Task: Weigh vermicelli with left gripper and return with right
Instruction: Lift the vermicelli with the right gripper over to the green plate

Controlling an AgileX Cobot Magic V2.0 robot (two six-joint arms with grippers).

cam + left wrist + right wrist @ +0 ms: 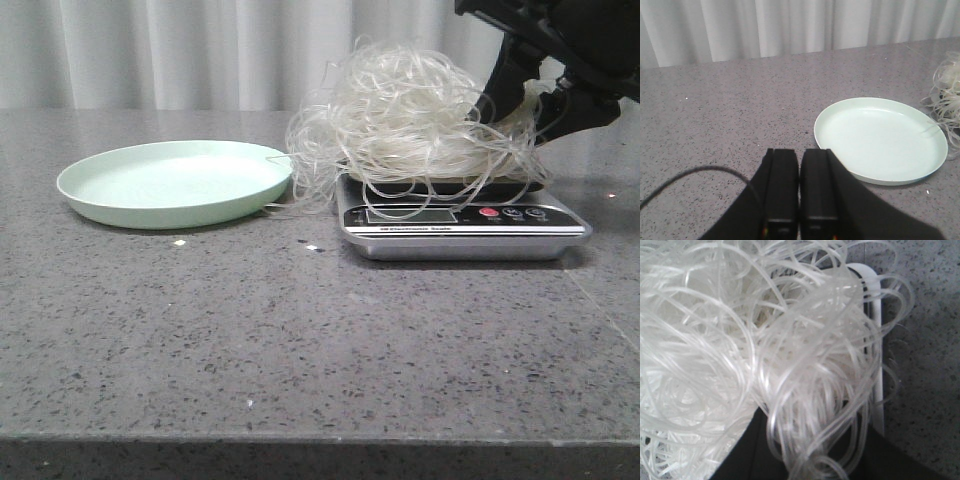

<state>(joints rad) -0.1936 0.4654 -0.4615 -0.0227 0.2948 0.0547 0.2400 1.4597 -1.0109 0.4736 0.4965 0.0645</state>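
Vermicelli (420, 115) sits heaped on the scale (462, 222), so the weighing half looks done and the return to the plate (175, 182) is what remains. Starting at the left, the left gripper (799, 187) hovers over bare counter with its fingers pressed together and nothing between them; the pale green plate lies just ahead of it and to its right, bare of noodles. Beyond the plate, a few stray loops hang off the scale toward the plate's rim. Farthest right, the right gripper (530, 85) is buried in the far side of the heap, strands draping over its fingers in the right wrist view; whether it has clamped them cannot be told.
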